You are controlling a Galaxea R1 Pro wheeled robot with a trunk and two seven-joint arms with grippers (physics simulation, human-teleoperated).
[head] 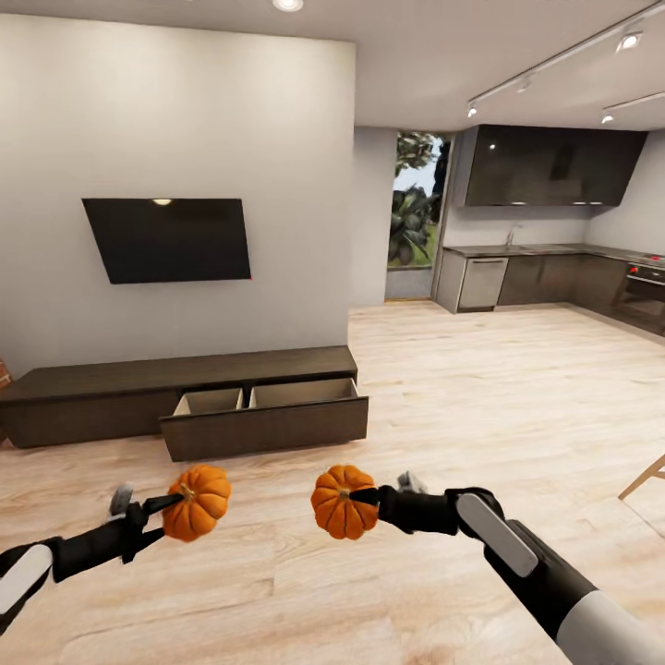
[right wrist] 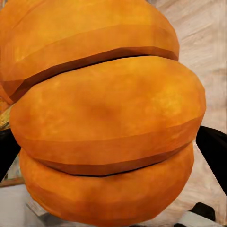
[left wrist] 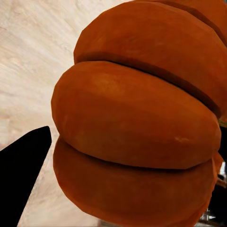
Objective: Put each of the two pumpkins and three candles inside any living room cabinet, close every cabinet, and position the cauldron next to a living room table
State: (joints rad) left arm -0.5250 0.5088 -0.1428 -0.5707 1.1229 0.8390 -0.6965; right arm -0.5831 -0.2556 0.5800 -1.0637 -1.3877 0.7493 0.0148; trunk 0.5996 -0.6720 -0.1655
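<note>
Carried one pumpkin (head: 197,501) in the left gripper (head: 171,504), low and left in the frame, jaws closed tight on it. Held the other pumpkin (head: 341,501) in the right gripper (head: 365,497), low and middle, jaws closed on it too. Faced the long dark cabinet (head: 185,392) under the TV (head: 169,238), its drawer (head: 265,416) pulled open. Probably next: roll closer, reach over the drawer, let go.

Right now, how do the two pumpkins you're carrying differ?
The left pumpkin sits about as high in the head view as the right pumpkin. Its stem points toward the left tool; the right one's points toward the right tool. Both are orange, ribbed, gripped above the floor.
</note>
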